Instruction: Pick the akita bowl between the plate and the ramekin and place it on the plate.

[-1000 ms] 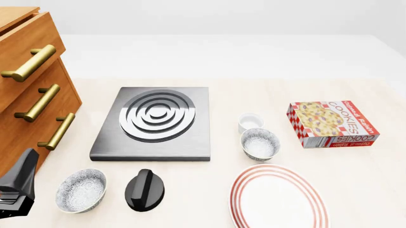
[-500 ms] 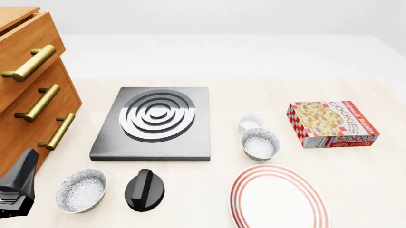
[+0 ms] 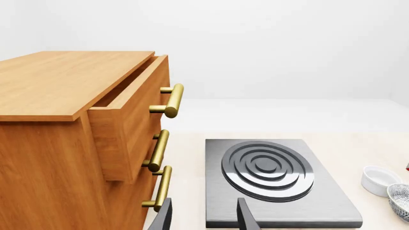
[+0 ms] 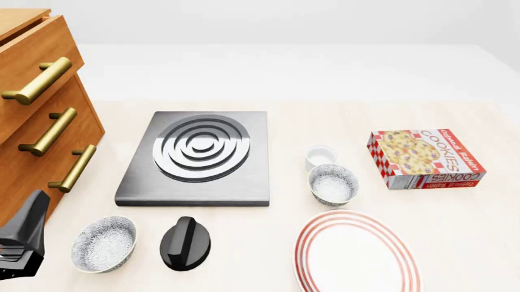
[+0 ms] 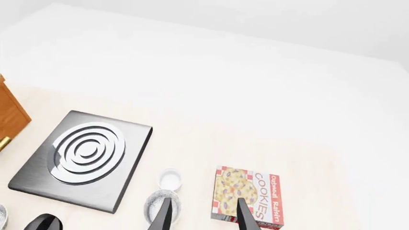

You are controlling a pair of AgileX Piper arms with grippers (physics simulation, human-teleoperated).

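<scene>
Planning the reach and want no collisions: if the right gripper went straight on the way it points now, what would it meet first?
Probably the bare table: the right gripper, open, aims between the akita bowl and the cookie box. Depth is unclear.

Left arm (image 4: 23, 243): only a black, angular, wedge-shaped housing shows in front view, matte w/ glossy edges, faint pale line & small red mark low down. Left gripper (image 3: 203, 218): two slim dark grey fingers (image 3: 164, 218), flat, tapering to pointed tips. Right gripper (image 5: 203, 218): same two dark tapered blades. No cables or screws discernible.
</scene>
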